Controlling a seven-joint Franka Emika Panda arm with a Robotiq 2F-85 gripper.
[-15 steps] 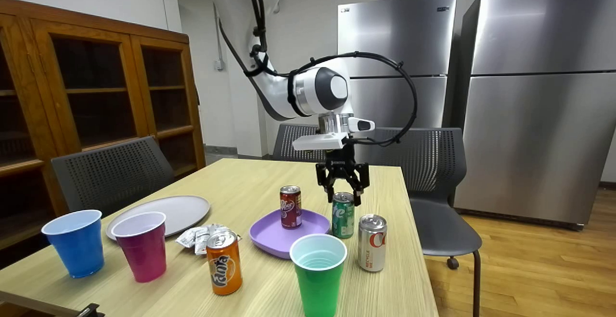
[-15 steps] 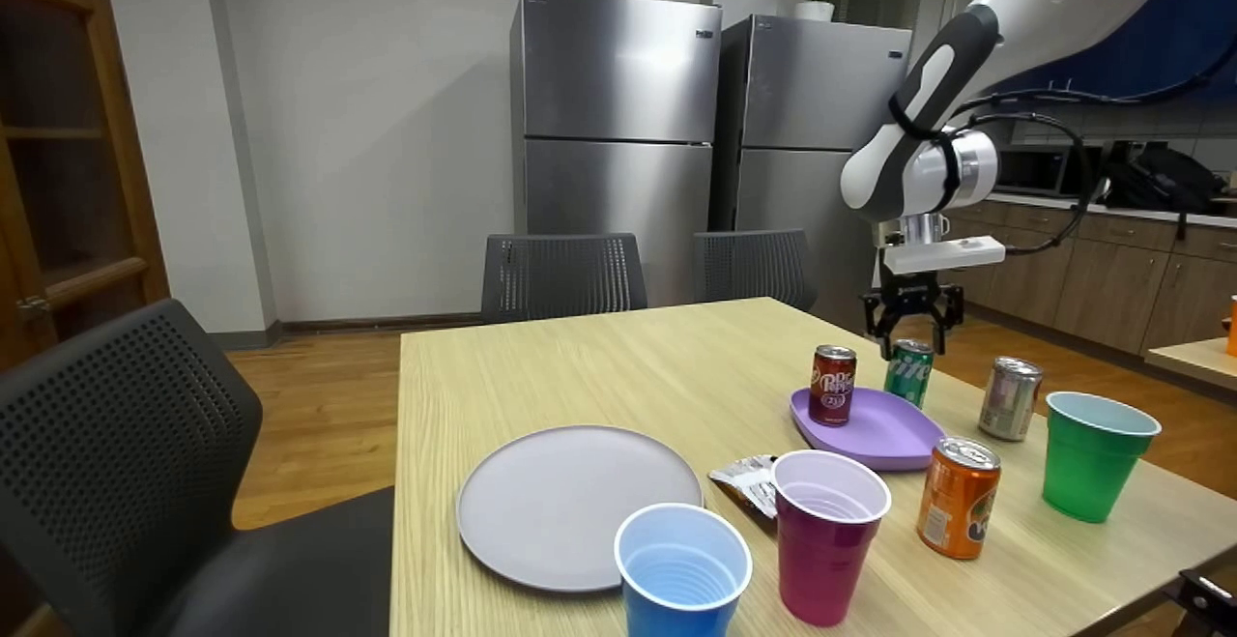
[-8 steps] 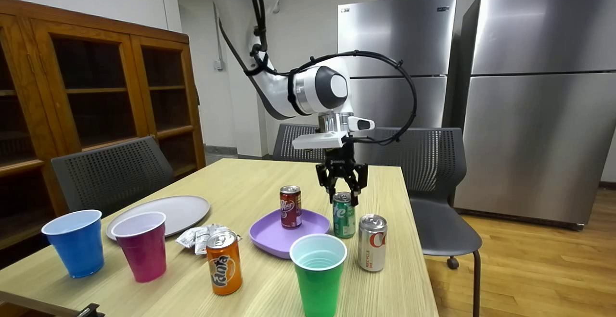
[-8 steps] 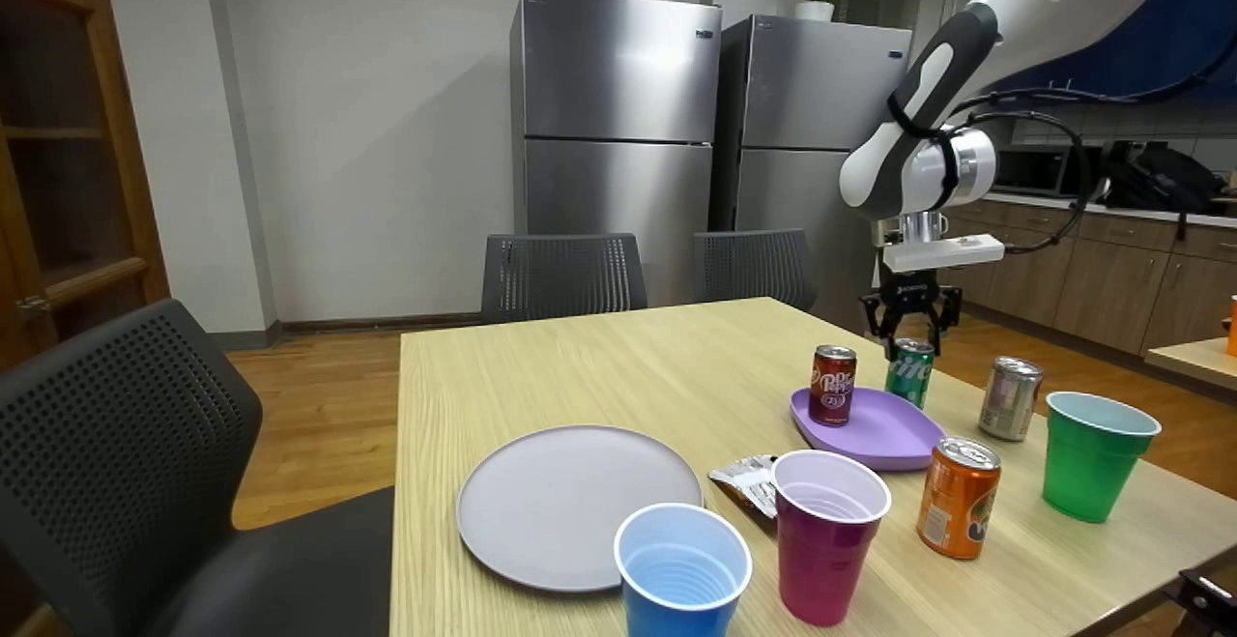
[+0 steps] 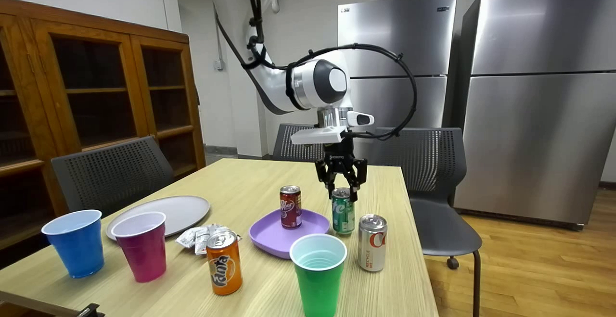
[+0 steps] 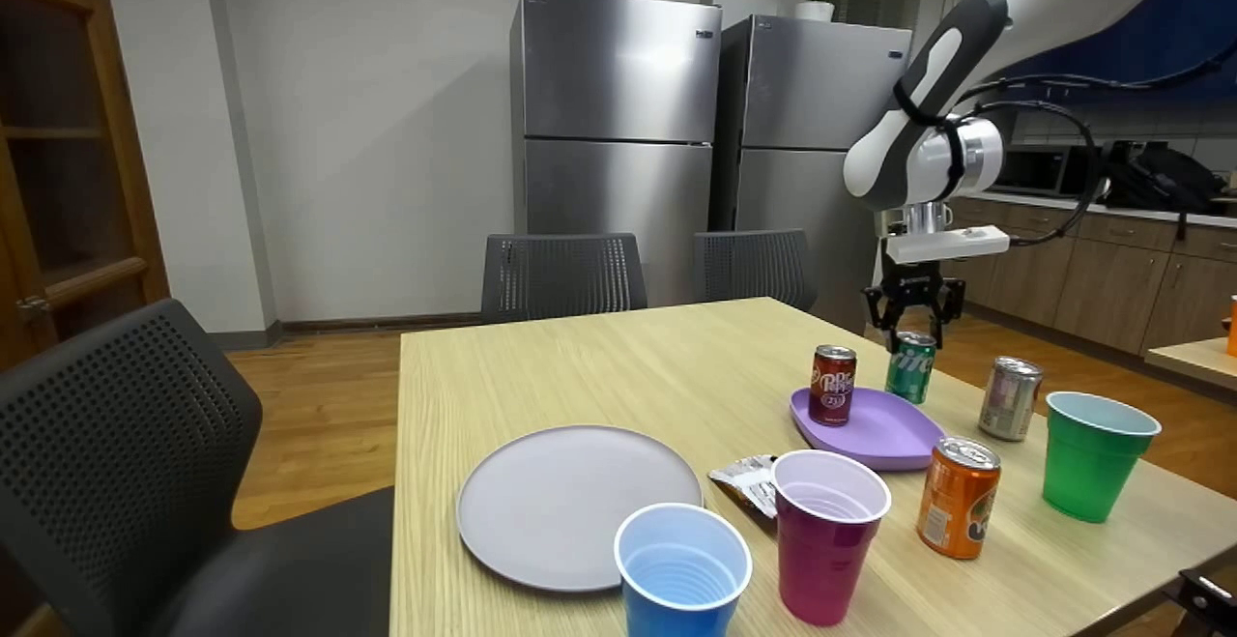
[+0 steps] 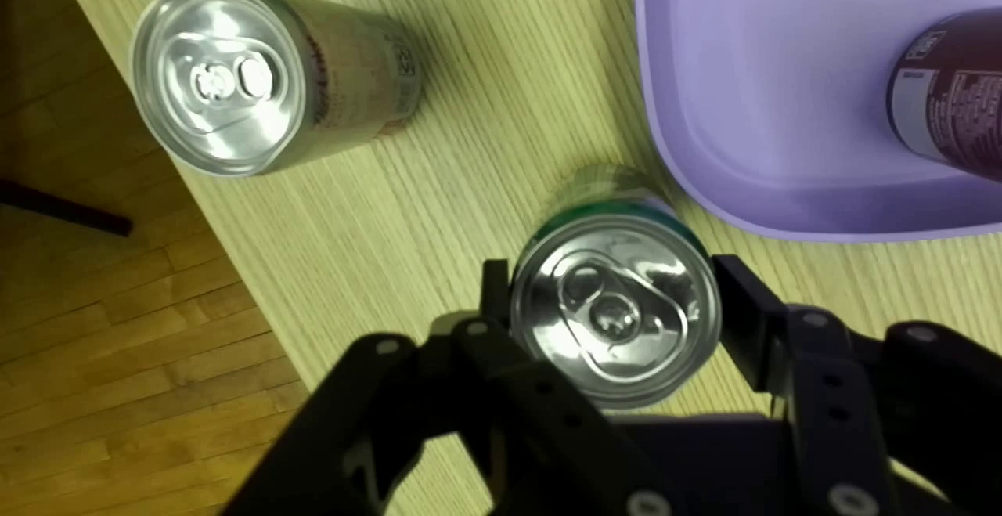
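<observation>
item: green aluminium soda can with white lettering [image 5: 343, 217], upright, just right of centre in an exterior view; its lid sits in the lower middle of the wrist view. base at or slightly above the pale wood table [image 5: 260, 177]; you cannot tell which.

holder: your black two-finger gripper [image 7: 616, 308], fingers parted only as far as the can is wide, one against each side near the lid; you have the can in your grip.

progress, by judgement: reaching and grasping, done. letting go, and any carrying ahead of it, left to you.

adjacent: shallow purple plastic plate with rounded corners [image 5: 267, 235], just beside the can, upper right of the wrist view; dark red soda can [image 5: 290, 211], upright on that plate, right edge; silver soda can with red lettering [image 5: 371, 252], near, upper left.

outlying, lower and left in an exterior view: tall green plastic cup [image 5: 318, 283], small orange soda can [image 5: 224, 269], crumpled silver foil packet [image 5: 199, 237], flat round grey plate [image 5: 185, 211], magenta plastic cup [image 5: 142, 249], blue plastic cup [image 5: 77, 247].
</observation>
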